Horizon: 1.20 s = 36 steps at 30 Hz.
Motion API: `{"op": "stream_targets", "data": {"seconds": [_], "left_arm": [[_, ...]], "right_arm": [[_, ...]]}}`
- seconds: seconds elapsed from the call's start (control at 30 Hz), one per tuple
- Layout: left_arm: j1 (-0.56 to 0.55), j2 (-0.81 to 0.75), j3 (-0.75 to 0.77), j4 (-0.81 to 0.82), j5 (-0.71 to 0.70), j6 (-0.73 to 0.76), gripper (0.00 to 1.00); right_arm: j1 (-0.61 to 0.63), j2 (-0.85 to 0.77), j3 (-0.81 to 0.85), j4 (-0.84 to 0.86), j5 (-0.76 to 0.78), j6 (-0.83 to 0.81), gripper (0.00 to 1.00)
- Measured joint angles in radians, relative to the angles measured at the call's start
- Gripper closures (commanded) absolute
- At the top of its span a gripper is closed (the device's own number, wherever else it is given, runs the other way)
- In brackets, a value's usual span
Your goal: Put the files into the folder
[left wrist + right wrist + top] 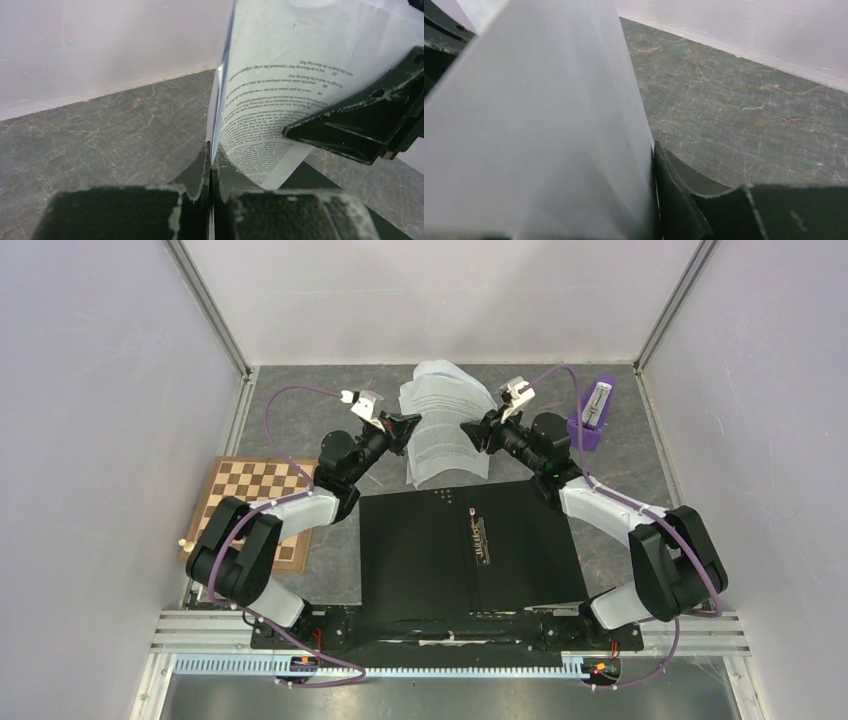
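We see the folder [470,550] lying open, black side up, by the arm bases; its spine clip [484,537] bears lettering too small to read. Just beyond it the files [445,425] stand curled between both grippers, their upside-down print mentioning a "Receiving Party". The chessboard [255,505] lies to the left. The left gripper [210,167] is pinched tight on the sheets' edge. The right gripper [472,432] touches the opposite edge, but we cannot tell its grip. A purple stand [590,420] sits at the far right.

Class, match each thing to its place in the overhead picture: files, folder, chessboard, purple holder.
Things:
1 files
2 folder
3 chessboard
4 purple holder

Places:
A far right
B lying open, near centre
C held up, far centre
D flat, left side

Pairs: 1-C, 2-B, 3-D, 4-A
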Motion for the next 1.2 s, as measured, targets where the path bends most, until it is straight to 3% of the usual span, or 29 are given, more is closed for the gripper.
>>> {"op": "stream_targets", "data": {"seconds": [0.23, 0.7, 1.2], "left_arm": [[-0.003, 0.021, -0.040, 0.066, 0.000, 0.001, 0.89], [-0.003, 0.021, -0.053, 0.022, -0.003, 0.003, 0.61], [-0.003, 0.051, -0.073, 0.007, -0.063, 0.003, 0.40]], "right_arm": [[-0.009, 0.029, 0.000, 0.026, -0.001, 0.003, 0.60], [-0.009, 0.045, 0.000, 0.038, -0.008, 0.005, 0.60], [-0.009, 0.068, -0.014, 0.057, -0.032, 0.013, 0.60]]}}
